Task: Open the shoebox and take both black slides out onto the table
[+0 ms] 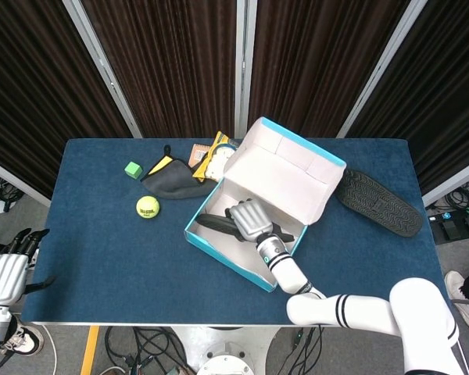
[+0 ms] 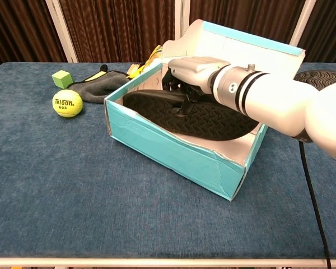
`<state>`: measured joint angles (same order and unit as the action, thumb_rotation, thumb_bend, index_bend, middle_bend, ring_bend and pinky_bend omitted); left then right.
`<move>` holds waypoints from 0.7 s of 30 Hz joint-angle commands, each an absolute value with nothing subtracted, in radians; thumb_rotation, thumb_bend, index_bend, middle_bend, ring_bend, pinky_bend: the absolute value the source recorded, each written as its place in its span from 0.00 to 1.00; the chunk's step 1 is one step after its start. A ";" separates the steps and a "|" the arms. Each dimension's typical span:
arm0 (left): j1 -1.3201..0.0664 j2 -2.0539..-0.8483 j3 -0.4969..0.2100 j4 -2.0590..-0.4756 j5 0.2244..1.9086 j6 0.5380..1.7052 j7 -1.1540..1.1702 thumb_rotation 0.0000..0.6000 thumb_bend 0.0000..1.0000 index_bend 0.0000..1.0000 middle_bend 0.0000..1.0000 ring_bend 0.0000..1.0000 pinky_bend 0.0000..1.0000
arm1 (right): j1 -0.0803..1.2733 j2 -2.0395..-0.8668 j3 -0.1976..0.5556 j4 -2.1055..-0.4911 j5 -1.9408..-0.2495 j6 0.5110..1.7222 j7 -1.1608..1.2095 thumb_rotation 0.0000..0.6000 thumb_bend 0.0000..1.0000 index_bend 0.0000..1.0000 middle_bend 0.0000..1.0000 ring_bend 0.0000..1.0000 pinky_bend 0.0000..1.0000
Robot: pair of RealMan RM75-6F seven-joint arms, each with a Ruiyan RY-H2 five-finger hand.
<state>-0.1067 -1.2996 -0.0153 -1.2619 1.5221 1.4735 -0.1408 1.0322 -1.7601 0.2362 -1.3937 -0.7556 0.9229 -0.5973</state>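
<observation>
The turquoise shoebox point(image 1: 219, 254) point(image 2: 173, 159) stands open in the middle of the table, its lid point(image 1: 285, 168) tipped up behind it. One black slide point(image 1: 211, 223) point(image 2: 213, 120) lies sole-up inside, tilted, with its toe end raised toward the box's left wall. My right hand point(image 1: 250, 220) point(image 2: 193, 70) is down in the box and grips this slide, fingers curled over its far edge and thumb on the sole. The other black slide point(image 1: 377, 201) point(image 2: 325, 75) lies sole-up on the table to the right of the box. My left hand point(image 1: 4, 273) hangs open off the table's front left corner.
A yellow tennis ball point(image 1: 148, 207) point(image 2: 66, 103), a green cube point(image 1: 134, 169) point(image 2: 61, 78) and a dark pouch point(image 1: 172, 181) point(image 2: 101, 87) lie left of the box. Yellow and white packets sit behind the box's left corner. Bare blue tabletop spreads in front of the box.
</observation>
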 commanded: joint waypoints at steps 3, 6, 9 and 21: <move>-0.109 -1.298 -0.016 -1.266 1.524 1.472 -0.136 1.00 0.00 0.14 0.17 0.11 0.34 | 1.005 -1.719 0.245 -1.451 -0.814 0.954 -0.548 1.00 0.39 0.66 0.52 0.40 0.42; -0.111 -1.296 -0.015 -1.272 1.528 1.471 -0.133 1.00 0.00 0.14 0.17 0.11 0.34 | 0.983 -1.693 0.255 -1.485 -0.868 0.983 -0.500 1.00 0.39 0.66 0.52 0.40 0.42; -0.113 -1.296 -0.014 -1.279 1.531 1.469 -0.132 1.00 0.00 0.14 0.17 0.11 0.34 | 0.964 -1.667 0.263 -1.511 -0.917 1.004 -0.460 1.00 0.39 0.66 0.52 0.40 0.42; -0.120 -1.291 -0.010 -1.304 1.540 1.463 -0.110 1.00 0.00 0.14 0.17 0.11 0.34 | 0.900 -1.574 0.263 -1.619 -1.069 1.083 -0.380 1.00 0.40 0.68 0.53 0.42 0.44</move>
